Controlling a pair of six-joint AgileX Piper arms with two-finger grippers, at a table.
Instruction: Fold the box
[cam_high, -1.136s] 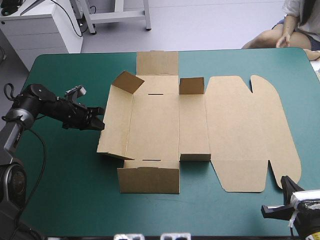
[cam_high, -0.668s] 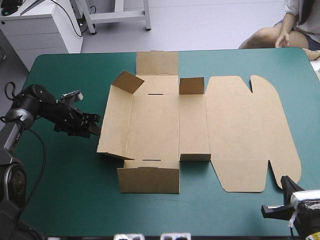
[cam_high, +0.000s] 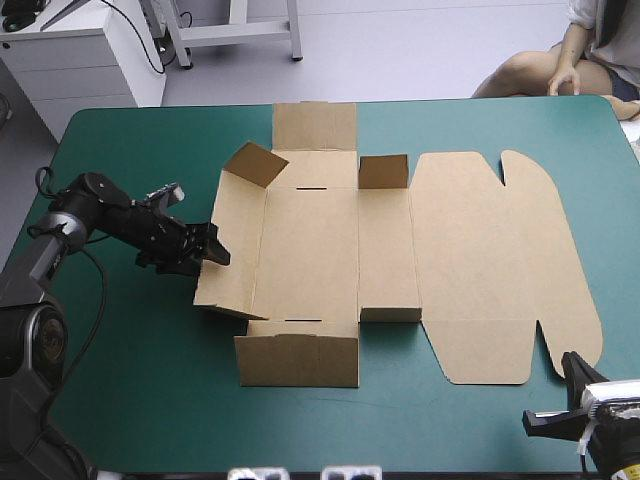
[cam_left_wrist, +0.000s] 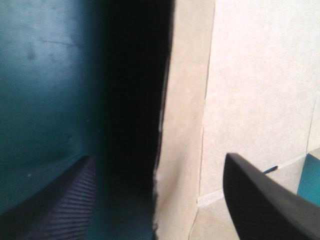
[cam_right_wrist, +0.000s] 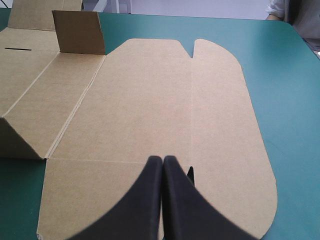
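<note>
The brown box (cam_high: 310, 250) lies open in the middle of the table, its rounded lid (cam_high: 500, 260) flat to the right. Its left wall (cam_high: 225, 250) tilts up a little, and small flaps stand at the far side. My left gripper (cam_high: 207, 249) is open at that wall's outer edge. In the left wrist view the left gripper (cam_left_wrist: 160, 200) has its black fingers (cam_left_wrist: 260, 205) wide apart, with the edge of the left wall (cam_left_wrist: 182, 150) between them. My right gripper (cam_right_wrist: 163, 165) is shut and holds nothing. It hovers by the lid's (cam_right_wrist: 165, 100) near right corner (cam_high: 572, 370).
The box's near wall (cam_high: 298, 360) stands raised toward the table's front edge. A far flap (cam_high: 383, 170) stands upright and another (cam_high: 255, 163) leans at the far left corner. Teal-green cover (cam_high: 130, 380) stretches left of the box and along the front.
The left gripper went from shut to open. It drew back slightly to the left, then moved right up to the edge of the box's left wall. The right arm stayed still.
</note>
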